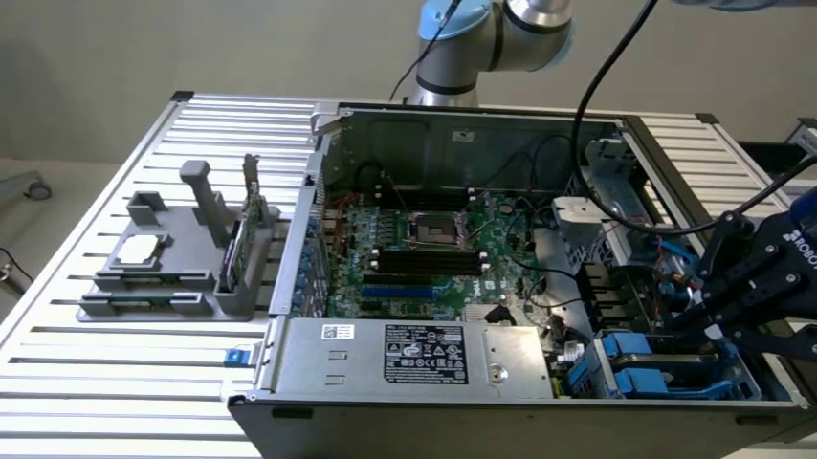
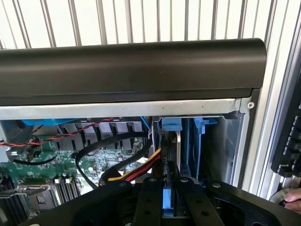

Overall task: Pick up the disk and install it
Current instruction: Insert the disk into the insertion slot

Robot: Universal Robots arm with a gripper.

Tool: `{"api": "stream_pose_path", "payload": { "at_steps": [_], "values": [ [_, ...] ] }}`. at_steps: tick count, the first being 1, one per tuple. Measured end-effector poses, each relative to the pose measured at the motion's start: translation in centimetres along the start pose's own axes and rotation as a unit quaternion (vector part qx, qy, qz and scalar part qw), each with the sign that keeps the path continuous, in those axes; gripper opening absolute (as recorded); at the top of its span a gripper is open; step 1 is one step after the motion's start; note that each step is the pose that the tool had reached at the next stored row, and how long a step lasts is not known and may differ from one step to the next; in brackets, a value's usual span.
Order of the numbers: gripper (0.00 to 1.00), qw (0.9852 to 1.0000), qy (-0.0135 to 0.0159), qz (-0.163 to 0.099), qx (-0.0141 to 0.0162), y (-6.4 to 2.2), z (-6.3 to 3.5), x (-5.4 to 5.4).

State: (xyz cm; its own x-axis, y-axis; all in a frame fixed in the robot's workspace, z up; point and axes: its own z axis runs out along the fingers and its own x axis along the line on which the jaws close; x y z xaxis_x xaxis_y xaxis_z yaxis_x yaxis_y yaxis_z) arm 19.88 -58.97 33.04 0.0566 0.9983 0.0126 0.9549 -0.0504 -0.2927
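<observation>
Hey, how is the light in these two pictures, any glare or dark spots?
Exterior view: even, soft light, with a pale sheen on the slatted table and the power supply cover; the drive bay corner by the gripper sits in shadow. Wrist view: bright slats behind the dark case edge; the motherboard is dim.

I see a ribbed aluminium table [image 1: 153, 382] of slatted profiles carrying everything. An open computer case [image 1: 383, 134] sits on it toward the exterior view's right, and a grey fixture stand [image 1: 166, 287] rests just beside the case on the exterior view's left.
</observation>
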Motion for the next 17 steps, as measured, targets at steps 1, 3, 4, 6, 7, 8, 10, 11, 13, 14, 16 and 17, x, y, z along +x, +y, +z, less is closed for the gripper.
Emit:
{"api": "stream_pose_path", "payload": {
  "at_steps": [1,3,4,6,7,8,10,11,13,14,16,17],
  "values": [
    [0.17,1.0,-0.0001,0.0,0.0008,0.02,0.02,0.0],
    [0.17,1.0,0.0005,0.0,0.0026,0.11,0.08,0.0],
    [0.17,1.0,0.0002,0.0,0.0034,0.15,0.04,0.01],
    [0.17,1.0,-0.0002,0.0,0.0055,0.21,-0.02,0.02],
    [0.17,1.0,-0.0002,0.0,0.007,0.25,-0.02,0.02],
    [0.17,1.0,-0.0003,0.0,0.0086,0.29,-0.03,0.02],
    [0.17,0.9999,-0.0005,0.0,0.0123,0.37,-0.03,0.02],
    [0.17,0.9999,-0.0006,0.0,0.0142,0.41,-0.03,0.02],
    [0.17,0.9998,-0.0008,0.0,0.0178,0.53,-0.03,0.03],
    [0.17,0.9998,-0.0009,0.001,0.0194,0.62,-0.03,0.03],
    [0.17,0.9998,-0.0009,0.001,0.0213,0.84,-0.03,0.04],
    [0.17,0.9998,-0.0011,0.001,0.0219,0.95,-0.03,0.05]
  ]
}}
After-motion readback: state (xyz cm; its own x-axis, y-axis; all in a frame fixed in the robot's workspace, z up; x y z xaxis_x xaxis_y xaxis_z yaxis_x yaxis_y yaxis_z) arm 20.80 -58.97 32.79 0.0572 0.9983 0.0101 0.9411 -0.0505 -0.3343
